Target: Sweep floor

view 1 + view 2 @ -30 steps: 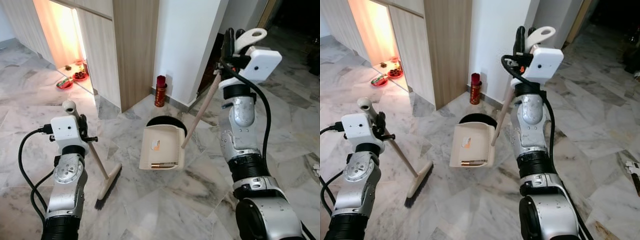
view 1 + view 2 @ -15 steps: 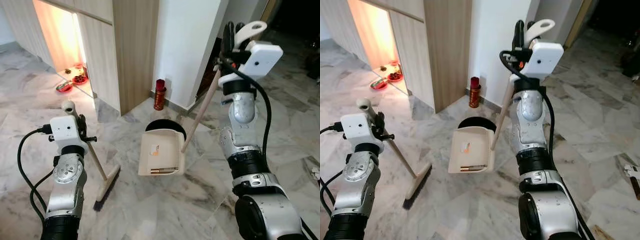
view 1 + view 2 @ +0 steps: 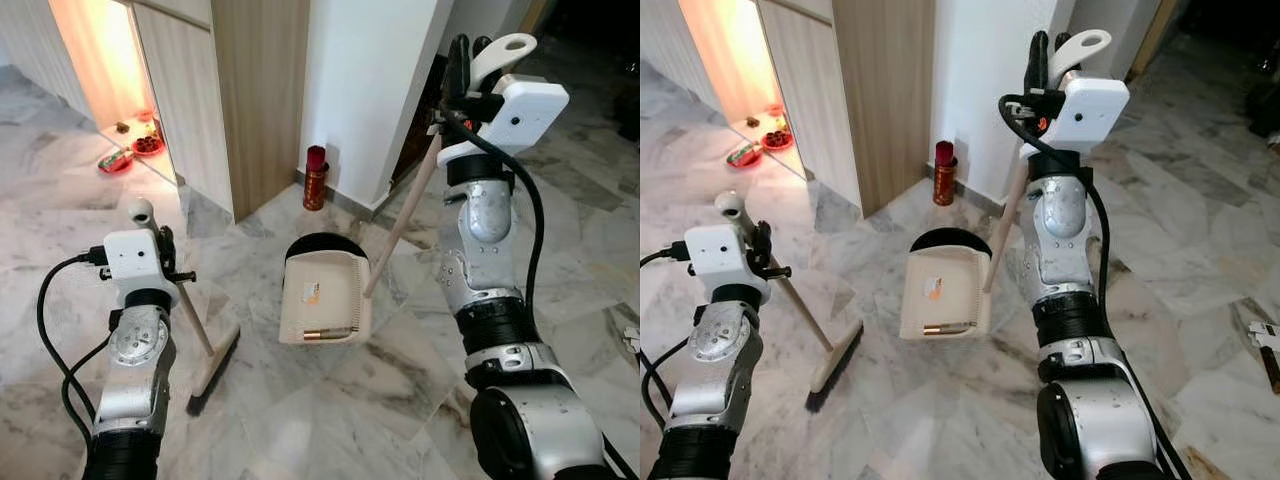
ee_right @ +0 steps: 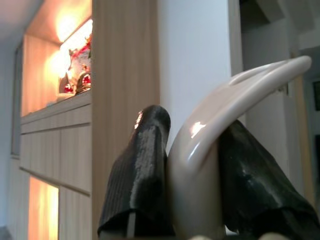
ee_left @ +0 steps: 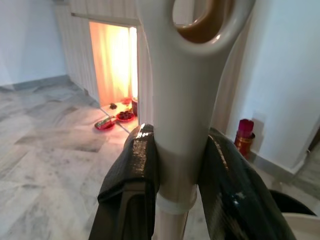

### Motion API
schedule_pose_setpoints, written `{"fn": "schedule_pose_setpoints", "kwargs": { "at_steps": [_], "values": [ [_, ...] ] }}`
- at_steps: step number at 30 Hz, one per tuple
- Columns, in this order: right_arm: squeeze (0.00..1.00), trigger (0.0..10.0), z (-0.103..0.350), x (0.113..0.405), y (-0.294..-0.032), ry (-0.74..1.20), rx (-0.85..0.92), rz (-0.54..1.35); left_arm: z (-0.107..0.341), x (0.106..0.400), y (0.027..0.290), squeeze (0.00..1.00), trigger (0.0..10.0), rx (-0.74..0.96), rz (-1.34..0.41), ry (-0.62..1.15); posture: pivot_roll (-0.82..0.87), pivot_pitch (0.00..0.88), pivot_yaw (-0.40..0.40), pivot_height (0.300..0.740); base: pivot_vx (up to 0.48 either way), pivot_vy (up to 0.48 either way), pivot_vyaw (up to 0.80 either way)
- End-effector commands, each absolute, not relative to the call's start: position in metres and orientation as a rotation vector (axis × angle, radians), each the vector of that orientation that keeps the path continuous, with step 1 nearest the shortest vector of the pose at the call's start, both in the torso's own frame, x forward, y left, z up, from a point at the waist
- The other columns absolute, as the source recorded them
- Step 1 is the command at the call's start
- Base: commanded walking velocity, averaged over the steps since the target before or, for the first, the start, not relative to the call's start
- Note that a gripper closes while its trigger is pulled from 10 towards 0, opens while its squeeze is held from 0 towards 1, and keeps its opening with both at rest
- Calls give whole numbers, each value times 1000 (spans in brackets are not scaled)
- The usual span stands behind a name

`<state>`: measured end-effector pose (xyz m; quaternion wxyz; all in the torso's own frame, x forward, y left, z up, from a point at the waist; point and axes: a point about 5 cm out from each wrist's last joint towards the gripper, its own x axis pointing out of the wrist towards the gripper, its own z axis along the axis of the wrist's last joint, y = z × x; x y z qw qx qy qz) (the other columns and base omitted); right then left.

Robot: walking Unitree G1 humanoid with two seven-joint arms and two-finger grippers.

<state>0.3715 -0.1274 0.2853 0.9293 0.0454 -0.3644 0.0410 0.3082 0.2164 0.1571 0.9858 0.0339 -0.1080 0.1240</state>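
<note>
The left gripper [image 5: 175, 170] is clamped on the cream grip of the broom [image 3: 205, 345], whose brush head rests on the marble floor [image 3: 330, 420] to the robot's left. The right gripper [image 4: 192, 185], raised high, is closed around the looped handle top of the dustpan [image 3: 322, 300]. The pan hangs tilted above the floor between the arms, in front of a red canister [image 3: 315, 178] at the foot of the white wall [image 3: 365, 90].

sharp daylight views, warm orange alcove [image 3: 100, 60] glow.
</note>
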Motion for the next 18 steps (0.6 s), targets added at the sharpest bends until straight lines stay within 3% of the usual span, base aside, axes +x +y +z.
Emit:
{"fn": "schedule_pose_setpoints", "kwargs": {
  "at_steps": [1, 18],
  "values": [
    [0, 10000, 307, 365, -133, -851, 97, 73, 167, 311, 211, 0, 10000, 68, 234, -274, 143, 5, -98, 740, 274, 0, 0],
    [0, 10000, 310, 365, -131, -860, 82, 91, 168, 311, 211, 0, 10000, 63, 246, -286, 142, 0, -108, 740, 278, 0, 0]
  ]
}}
